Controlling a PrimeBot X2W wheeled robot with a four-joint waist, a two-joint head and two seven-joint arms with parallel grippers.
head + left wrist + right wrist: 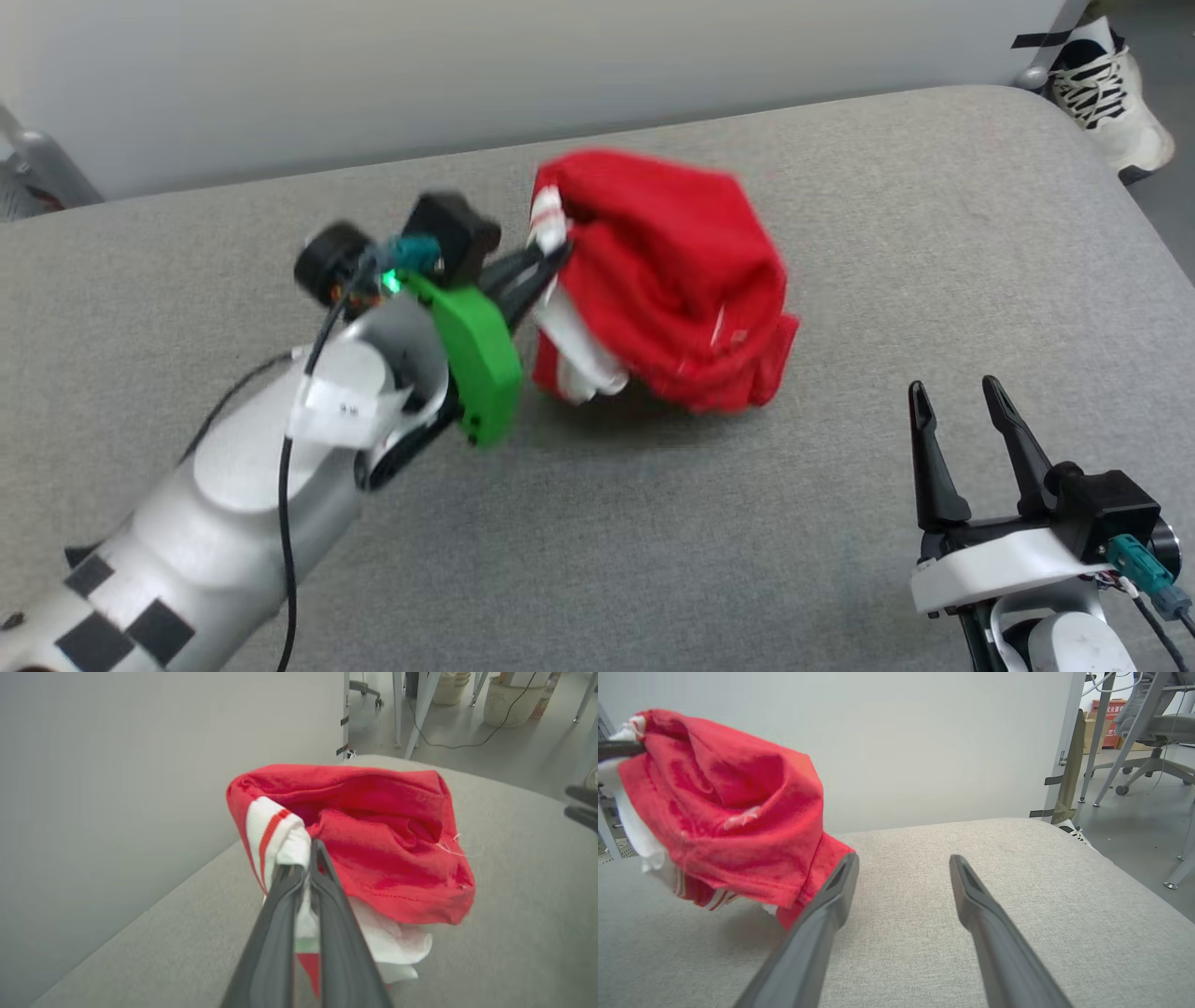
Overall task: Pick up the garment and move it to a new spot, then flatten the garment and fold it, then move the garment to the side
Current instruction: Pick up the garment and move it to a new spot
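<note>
The garment is a bunched red shirt with white striped sleeve trim, hanging just above the grey padded table near its middle. My left gripper is shut on the garment's left edge, by the white sleeve. In the left wrist view the two dark fingers meet on white fabric of the garment. My right gripper rests open at the lower right, apart from the cloth. In the right wrist view the garment hangs at the upper left of my right gripper.
A pale wall runs behind the table's far edge. A shoe shows past the table's far right corner. Beyond the table, office chairs and desk legs stand on the floor, along with a basket.
</note>
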